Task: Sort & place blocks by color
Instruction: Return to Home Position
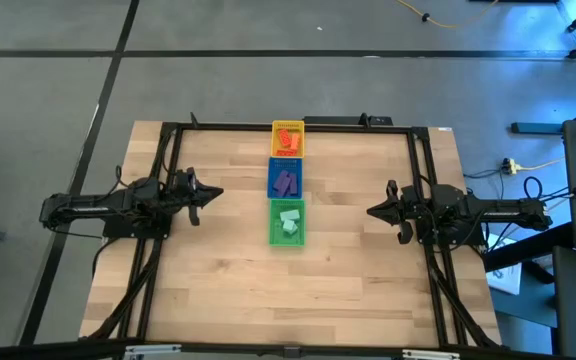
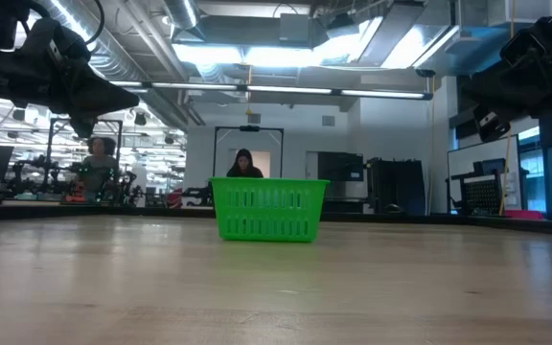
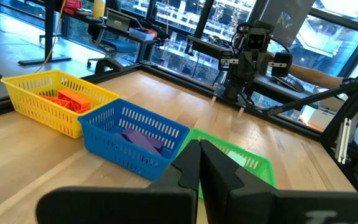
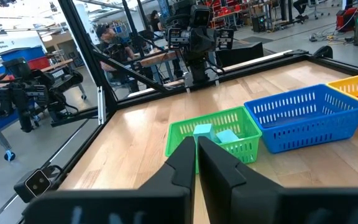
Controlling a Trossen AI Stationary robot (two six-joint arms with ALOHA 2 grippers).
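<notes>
The left end effector (image 1: 216,194) is held above the table (image 1: 218,285) at its left side, fingers pressed together, nothing gripped. The right end effector (image 1: 372,211) is held likewise at the right side. Down the centre line, orange blocks (image 1: 289,138) are seen in the yellow basket (image 3: 39,113), purple blocks (image 1: 286,181) in the blue basket (image 3: 122,149), and teal blocks (image 1: 289,221) in the green basket (image 2: 266,215).

A yellow plastic mesh basket (image 1: 288,124), a blue mesh basket (image 1: 272,178) and a green mesh basket (image 1: 288,243) stand in a row from 12 o'clock to the centre of the pale wooden bench (image 1: 288,300). They stand between the left hand (image 1: 208,195) at 9 o'clock and the right hand (image 1: 373,211) at 3. Open wood lies on both sides and toward 6 o'clock. Black metal frame rails (image 1: 228,126) border the edges.
</notes>
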